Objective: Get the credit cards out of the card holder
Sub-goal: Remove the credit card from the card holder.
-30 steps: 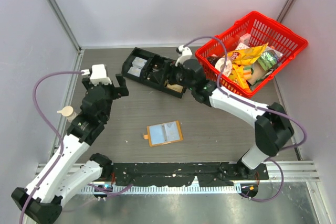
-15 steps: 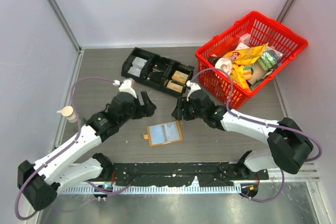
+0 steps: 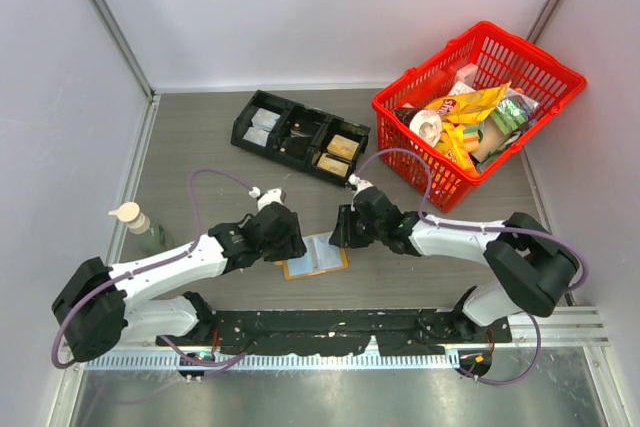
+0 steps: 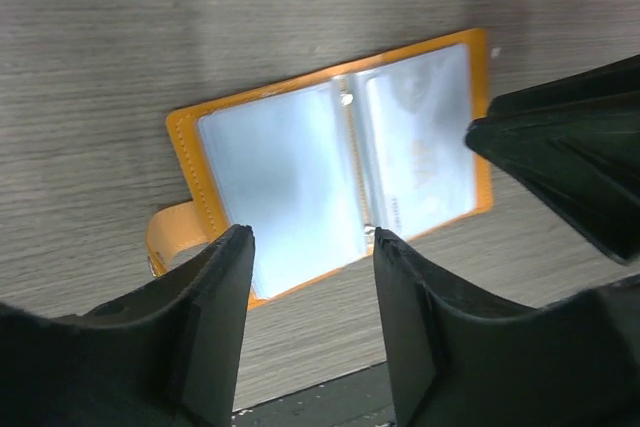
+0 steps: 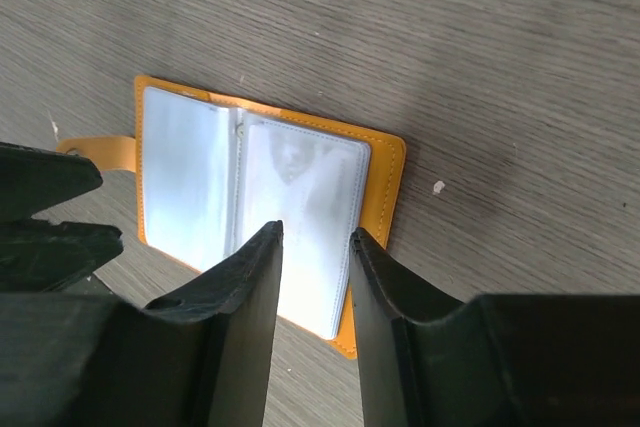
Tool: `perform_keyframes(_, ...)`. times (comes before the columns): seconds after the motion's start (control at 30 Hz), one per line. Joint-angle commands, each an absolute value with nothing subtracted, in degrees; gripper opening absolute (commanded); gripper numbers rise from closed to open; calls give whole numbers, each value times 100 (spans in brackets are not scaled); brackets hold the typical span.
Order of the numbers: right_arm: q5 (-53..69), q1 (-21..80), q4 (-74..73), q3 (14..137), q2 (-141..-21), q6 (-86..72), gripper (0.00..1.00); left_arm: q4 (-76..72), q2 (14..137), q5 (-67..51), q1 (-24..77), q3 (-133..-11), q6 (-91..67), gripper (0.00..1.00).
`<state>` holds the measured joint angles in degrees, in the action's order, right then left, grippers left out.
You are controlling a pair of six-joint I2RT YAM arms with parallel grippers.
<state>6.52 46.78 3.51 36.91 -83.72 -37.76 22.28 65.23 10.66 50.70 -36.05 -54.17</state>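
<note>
- Top external: card holder (image 3: 318,255) lies open (pale panels up) on the table (image 3: 200,147).
- left gripper (image 4: 310,247) sits over it, jaws half-spread, empty.
- right gripper (image 5: 315,239): jaws narrowly parted, empty.

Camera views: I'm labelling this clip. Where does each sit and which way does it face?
Top external: fixed high behind the bases, looking down on the table; left arm and right arm show whole.
Left wrist: on the left arm, looking down at the open card holder; the left gripper frames it.
Right wrist: on the right arm, looking down at the card holder from the opposite side; the right gripper frames it.
Shared: all three see the card holder; each wrist view catches the other gripper.
</note>
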Motion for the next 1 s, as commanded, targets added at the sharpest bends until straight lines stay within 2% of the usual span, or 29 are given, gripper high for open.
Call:
perform_keyframes(0.0,782,4711,642,3727,-8595,-3850,37,1986,6828,1125,5133,-3454,-5695,51)
perform_keyframes(0.07,800,4728,650,3727,-8666,-3850,37,1986,6943,1143,5150,-3375,-5704,50)
perform_keyframes(0.13,817,4720,650,3735,-8692,-3850,36,1986,7066,1169,5185,-3331,-5765,44)
perform_keyframes(0.3,888,4728,633,3753,-8657,-3841,31,1942,7259,1178,5291,-3269,-5880,41)
perform_keyframes(0.53,1055,4772,492,3885,-8473,-3771,28,1820,7488,1151,5423,-3287,-5915,39)
perform_keyframes(0.73,1134,4851,308,4060,-8315,-3683,28,1723,7594,1134,5467,-3331,-5924,38)
perform_keyframes(0.97,1204,4966,149,4210,-8174,-3604,33,1652,7620,1125,5493,-3349,-5950,38)
